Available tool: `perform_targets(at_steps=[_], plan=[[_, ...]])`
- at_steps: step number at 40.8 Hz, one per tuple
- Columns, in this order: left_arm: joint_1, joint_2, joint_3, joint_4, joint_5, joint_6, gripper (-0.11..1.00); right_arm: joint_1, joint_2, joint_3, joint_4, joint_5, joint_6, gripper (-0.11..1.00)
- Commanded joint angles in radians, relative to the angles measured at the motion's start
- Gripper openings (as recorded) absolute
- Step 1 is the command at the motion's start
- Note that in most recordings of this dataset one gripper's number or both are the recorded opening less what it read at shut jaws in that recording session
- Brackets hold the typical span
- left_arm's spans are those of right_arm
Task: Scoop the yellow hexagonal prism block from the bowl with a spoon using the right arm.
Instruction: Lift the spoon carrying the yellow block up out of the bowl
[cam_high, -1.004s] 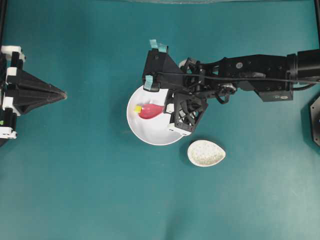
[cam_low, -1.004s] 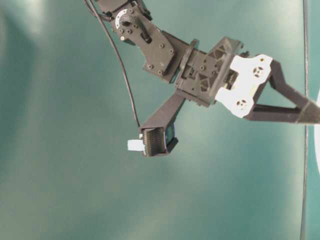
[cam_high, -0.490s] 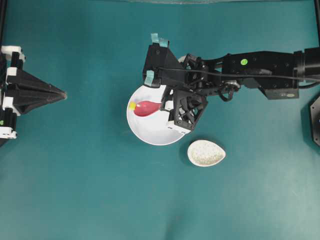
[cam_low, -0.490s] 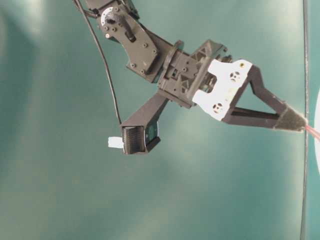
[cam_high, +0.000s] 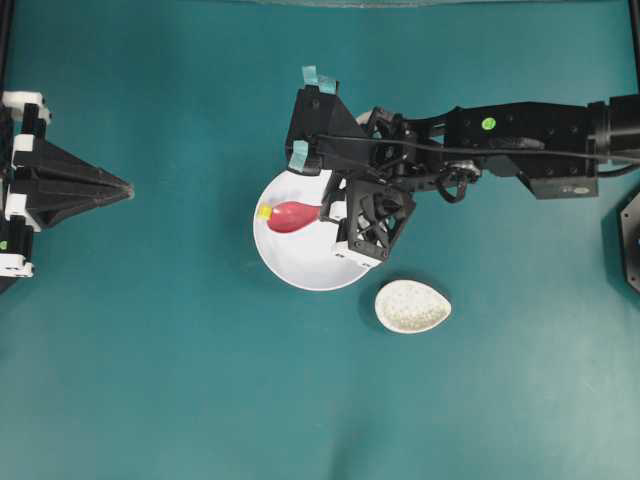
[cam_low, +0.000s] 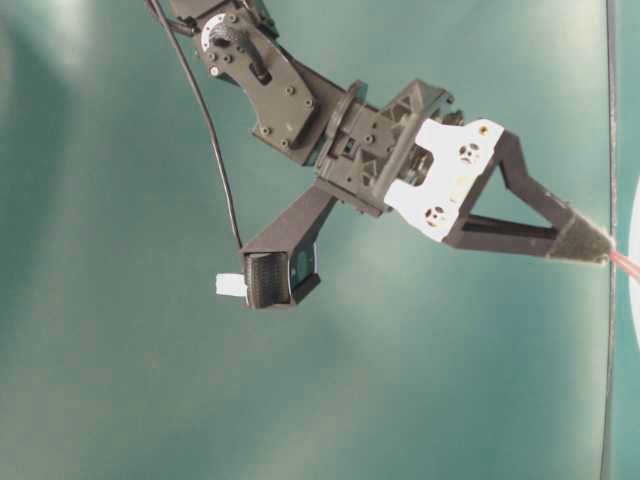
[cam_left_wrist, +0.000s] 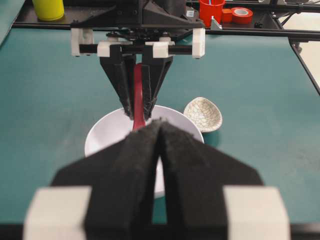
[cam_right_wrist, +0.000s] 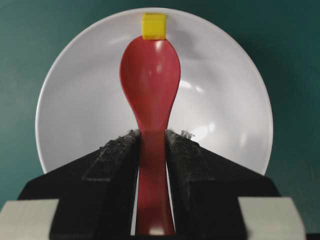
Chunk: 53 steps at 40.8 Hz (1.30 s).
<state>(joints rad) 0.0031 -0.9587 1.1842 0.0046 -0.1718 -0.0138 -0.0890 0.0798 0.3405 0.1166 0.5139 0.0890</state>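
Note:
The white bowl (cam_high: 300, 262) sits mid-table. My right gripper (cam_right_wrist: 152, 135) is shut on the handle of the pink-red spoon (cam_right_wrist: 150, 75), whose scoop lies inside the bowl (cam_right_wrist: 90, 100). The tiny yellow hexagonal prism block (cam_right_wrist: 153, 26) rests just beyond the scoop's tip, against the bowl's far inner wall; from overhead the block (cam_high: 264, 211) is at the bowl's left rim, touching the spoon (cam_high: 292, 215). In the table-level view the right gripper (cam_low: 600, 246) points right. My left gripper (cam_high: 128, 187) is shut and empty at the far left, well away, its fingers (cam_left_wrist: 195, 170) pressed together.
A speckled grey-white oval spoon rest (cam_high: 412, 306) lies just right of and below the bowl. In the left wrist view a yellow cup (cam_left_wrist: 48, 8), a red cup (cam_left_wrist: 211, 11) and tape rolls (cam_left_wrist: 241, 14) stand on the rack beyond the table's far edge.
The right gripper pushed the spoon leftward and slightly up across the bowl, driving the yellow block to the left rim; it has been still for the last half second. The left arm stayed put.

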Motion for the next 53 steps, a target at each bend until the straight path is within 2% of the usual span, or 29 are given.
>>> perform_targets(at_steps=[1,24,36,43,53], plan=[[0.002,0.009,-0.021,0.002,-0.005,0.000,-0.01,0.003,-0.032,-0.020,-0.002,-0.023,-0.002,0.23],[0.002,0.008,-0.021,0.002,-0.005,0.000,-0.01,0.003,-0.038,0.003,-0.002,-0.058,-0.002,0.23],[0.002,0.009,-0.021,0.000,0.002,-0.002,-0.01,0.011,-0.078,0.058,-0.002,-0.089,-0.002,0.23],[0.000,0.009,-0.021,0.002,0.002,-0.002,-0.01,0.023,-0.137,0.118,-0.002,-0.164,-0.006,0.23],[0.002,0.009,-0.021,0.002,0.002,-0.002,-0.01,0.040,-0.256,0.244,-0.002,-0.385,-0.009,0.23]])
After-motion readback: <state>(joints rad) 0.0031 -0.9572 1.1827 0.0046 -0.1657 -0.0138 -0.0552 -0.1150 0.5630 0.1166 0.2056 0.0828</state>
